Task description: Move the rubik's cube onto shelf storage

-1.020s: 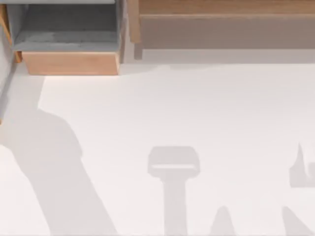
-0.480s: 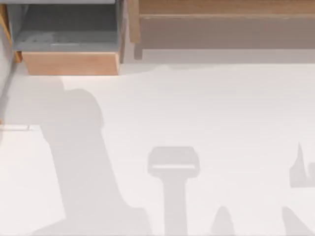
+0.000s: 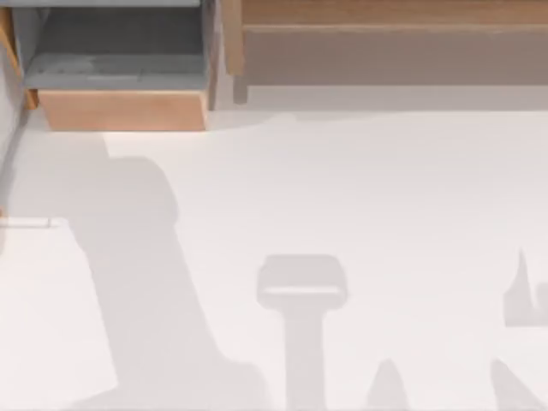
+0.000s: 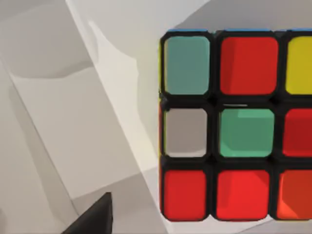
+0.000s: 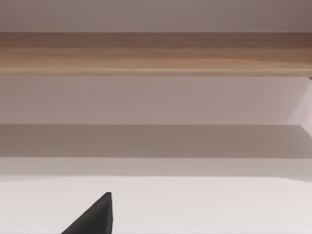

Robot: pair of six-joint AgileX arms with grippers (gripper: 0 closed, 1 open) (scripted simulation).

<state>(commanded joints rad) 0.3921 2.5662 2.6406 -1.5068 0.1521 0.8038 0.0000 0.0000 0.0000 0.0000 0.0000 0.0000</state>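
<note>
The rubik's cube (image 4: 239,131) looms close in the left wrist view, showing red, green, white and yellow stickers on a black grid against the white table. A dark part of my left gripper (image 4: 95,217) pokes in beside it, apart from the cube. The shelf storage (image 3: 394,51) runs along the table's back right, with a wooden board on top and an open space beneath. The right wrist view faces this shelf storage (image 5: 156,53) from low over the table, with a dark part of my right gripper (image 5: 95,217) in the foreground.
A grey-lined box (image 3: 120,68) with a light wood front stands at the back left, next to the shelf. Arm shadows fall across the white table (image 3: 360,188) at the left, middle and right front.
The large shadow on the table's left has swung to the right and toward the back since one second ago. It has barely shifted in the last half second.
</note>
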